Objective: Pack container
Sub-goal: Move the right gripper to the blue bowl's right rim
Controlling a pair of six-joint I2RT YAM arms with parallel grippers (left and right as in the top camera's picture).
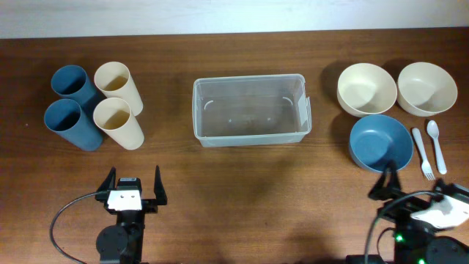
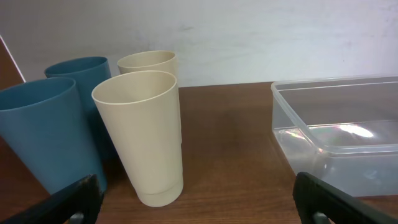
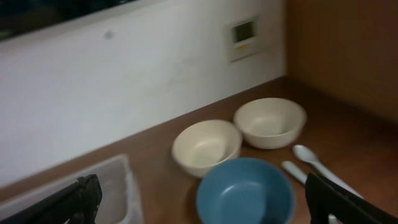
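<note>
The clear plastic container [image 1: 250,110] stands empty at the table's middle; it also shows in the left wrist view [image 2: 339,134] and the right wrist view [image 3: 106,186]. Two blue cups [image 1: 71,82] and two cream cups [image 1: 117,121] stand upright at the left. Two cream bowls [image 1: 366,89] and a blue bowl [image 1: 379,141] sit at the right, with a white fork [image 1: 423,154] and spoon [image 1: 437,144] beside them. My left gripper [image 1: 133,188] is open and empty, near the front edge below the cups. My right gripper [image 1: 414,192] is open and empty, just in front of the blue bowl [image 3: 245,193].
A white wall runs along the table's far edge [image 1: 234,33]. A small wall panel [image 3: 243,32] shows in the right wrist view. The cups in the left wrist view [image 2: 146,134] stand close together, left of the container.
</note>
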